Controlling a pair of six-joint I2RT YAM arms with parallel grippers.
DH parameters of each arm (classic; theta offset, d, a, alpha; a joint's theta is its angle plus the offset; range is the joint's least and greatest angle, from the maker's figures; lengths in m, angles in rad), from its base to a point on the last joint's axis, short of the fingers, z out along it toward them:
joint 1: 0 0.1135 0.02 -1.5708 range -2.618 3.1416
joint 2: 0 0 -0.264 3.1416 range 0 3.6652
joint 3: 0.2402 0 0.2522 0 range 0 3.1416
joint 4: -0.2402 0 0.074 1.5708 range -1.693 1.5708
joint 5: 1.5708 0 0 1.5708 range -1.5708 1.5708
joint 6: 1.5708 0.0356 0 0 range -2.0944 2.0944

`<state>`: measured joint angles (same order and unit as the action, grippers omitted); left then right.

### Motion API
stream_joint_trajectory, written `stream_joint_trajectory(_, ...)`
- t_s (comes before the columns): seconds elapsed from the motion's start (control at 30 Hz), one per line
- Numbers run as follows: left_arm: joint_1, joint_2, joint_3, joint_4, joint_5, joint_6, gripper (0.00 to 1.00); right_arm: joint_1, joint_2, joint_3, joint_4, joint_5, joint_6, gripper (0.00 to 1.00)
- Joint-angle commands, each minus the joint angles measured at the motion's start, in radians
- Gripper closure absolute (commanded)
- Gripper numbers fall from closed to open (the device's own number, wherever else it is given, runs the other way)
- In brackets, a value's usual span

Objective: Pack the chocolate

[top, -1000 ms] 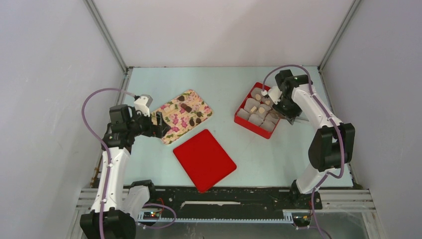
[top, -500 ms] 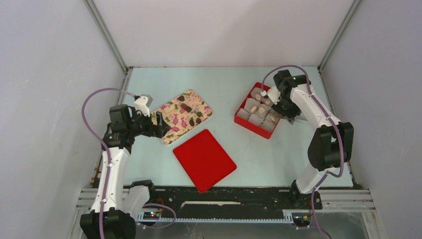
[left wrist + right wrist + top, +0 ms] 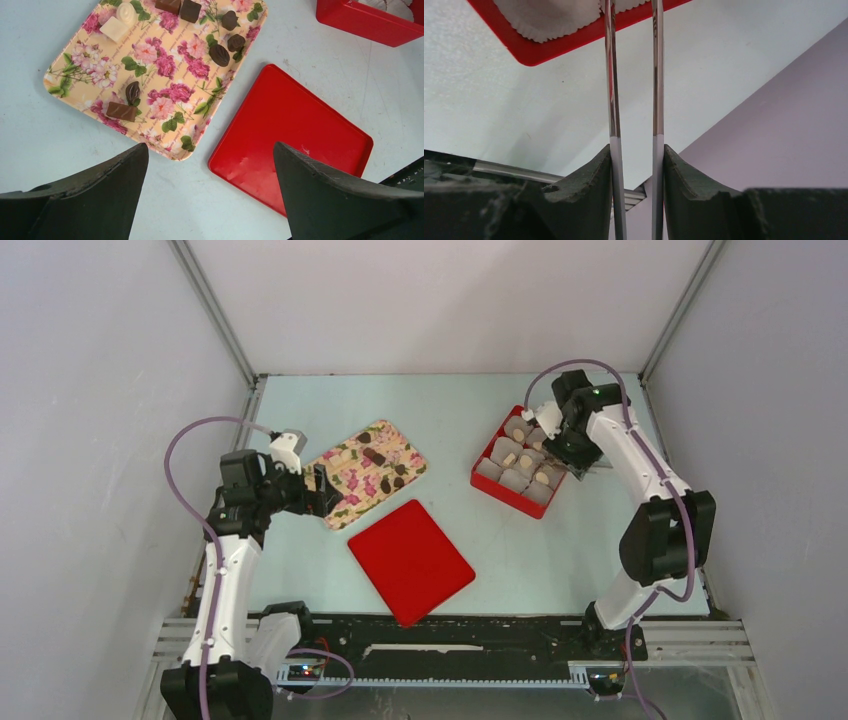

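Some chocolates (image 3: 527,461) were packed in the box (image 3: 500,492); ten were left on the tray (image 3: 75,75). Tweezers (image 3: 611,100) were clenched by the right pincer (image 3: 636,155); the left pincer (image 3: 210,195) was released.

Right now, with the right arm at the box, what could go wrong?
1. The tweezers in the right gripper cross the red box rim near its corner; their thin tips could snag a paper cup.
2. The tips lie outside the wrist view, so a piece stuck to them would go unseen.
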<state>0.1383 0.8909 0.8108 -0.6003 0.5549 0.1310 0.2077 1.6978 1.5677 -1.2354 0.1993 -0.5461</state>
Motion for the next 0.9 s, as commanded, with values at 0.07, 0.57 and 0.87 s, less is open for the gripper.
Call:
stream_joint_trajectory(0.07, -0.09, 0.036, 0.011, -0.02, -0.034, 0.068, 0.02, 0.004, -0.1, 0.058, -0.006, -0.119, 0.023, 0.61)
stream_joint_trajectory(0.57, -0.683, 0.485, 0.419, 0.106, -0.308, -0.03, 0.02, -0.141, -0.315, -0.122, 0.124, -0.4, 0.109, 0.65)
stream_joint_trajectory(0.87, -0.79, 1.016, 0.856, 0.275, -0.379, -0.456, 0.15, -0.336, -0.422, -0.199, 0.173, -0.501, 0.179, 0.64)
